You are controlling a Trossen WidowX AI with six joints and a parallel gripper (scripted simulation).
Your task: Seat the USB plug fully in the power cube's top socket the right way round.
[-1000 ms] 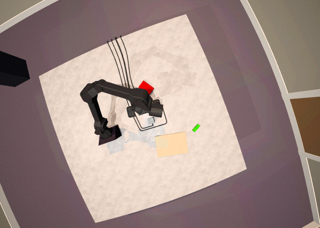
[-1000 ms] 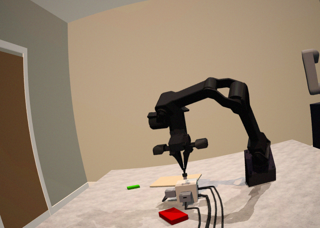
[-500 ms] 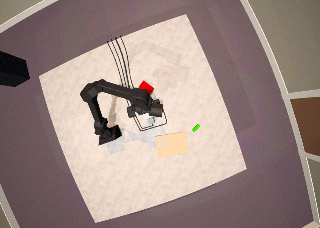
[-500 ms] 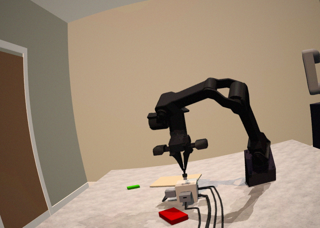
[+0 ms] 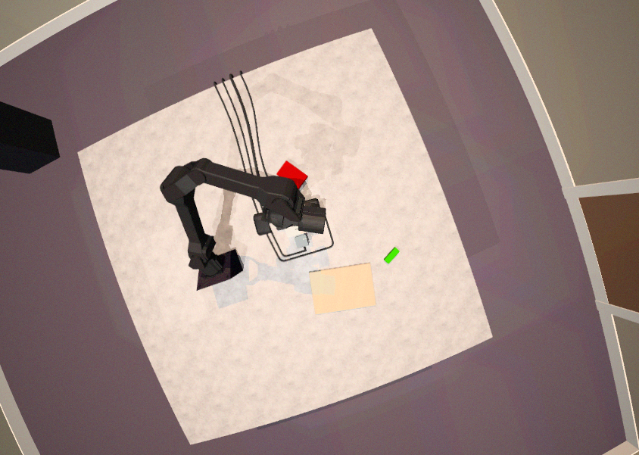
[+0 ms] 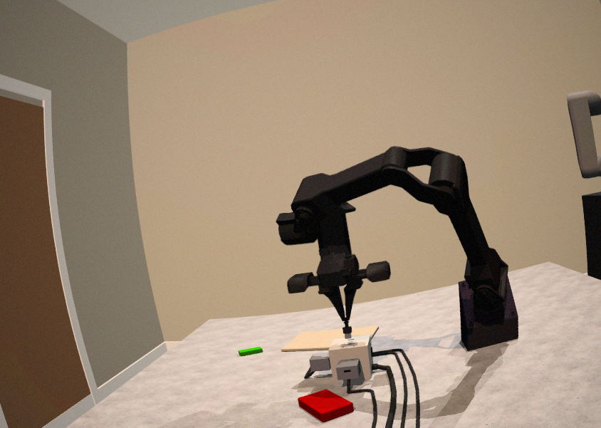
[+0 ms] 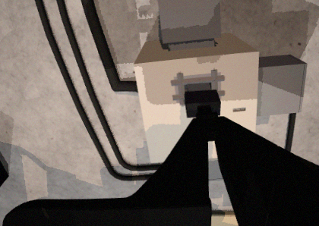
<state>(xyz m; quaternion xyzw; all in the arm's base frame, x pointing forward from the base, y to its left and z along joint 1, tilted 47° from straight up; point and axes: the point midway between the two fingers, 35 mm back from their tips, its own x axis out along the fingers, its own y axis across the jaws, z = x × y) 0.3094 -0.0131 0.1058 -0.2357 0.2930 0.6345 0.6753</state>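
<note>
Red block (image 5: pixel 292 173) (image 6: pixel 325 404) — green bar (image 5: pixel 391 255) (image 6: pixel 250 351)

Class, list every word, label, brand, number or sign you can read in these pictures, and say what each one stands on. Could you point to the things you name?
No readable text on anything in view.
Top of the power cube (image 6: pixel 350 350) (image 7: pixel 163 119): pale marks around the socket and a small dark slot, no letters or numbers that can be made out.
</note>
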